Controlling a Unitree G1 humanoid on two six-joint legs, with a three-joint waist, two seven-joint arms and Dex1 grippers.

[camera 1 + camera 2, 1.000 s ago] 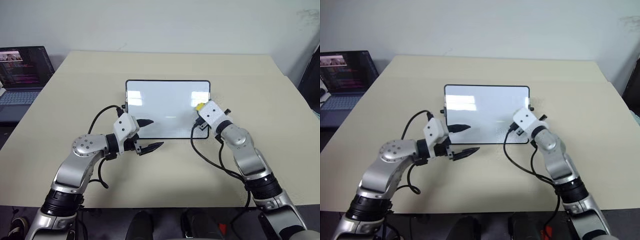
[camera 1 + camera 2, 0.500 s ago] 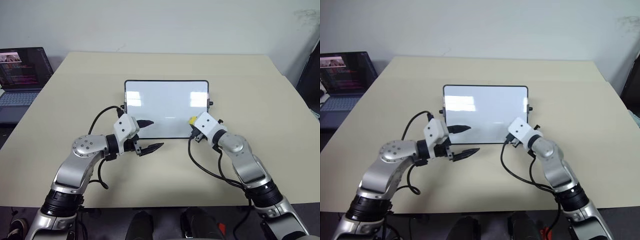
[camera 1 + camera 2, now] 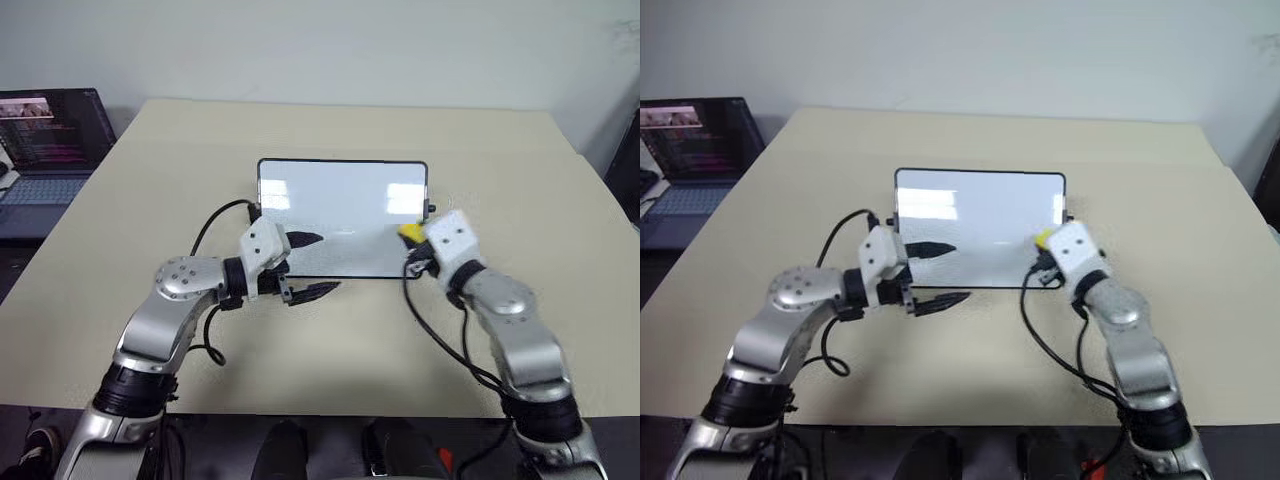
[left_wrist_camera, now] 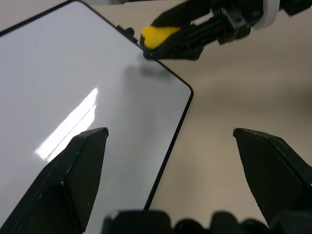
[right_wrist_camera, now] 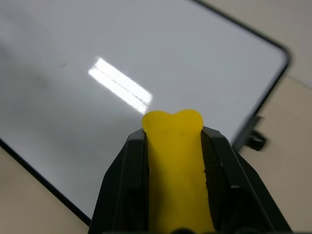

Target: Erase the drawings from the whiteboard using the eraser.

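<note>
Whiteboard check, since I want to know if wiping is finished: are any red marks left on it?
No: the whiteboard shows plain glossy white, with no red marks.

The left gripper [image 3: 312,265] pointed right with its fingers spread wide. The right gripper [image 5: 173,141] was clamped on the eraser [image 5: 174,161].

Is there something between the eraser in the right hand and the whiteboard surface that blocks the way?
Nothing visible does. The right hand is shut on the eraser, directly over the whiteboard near its right edge. The open left hand is apart, at the board's left corner.
</note>
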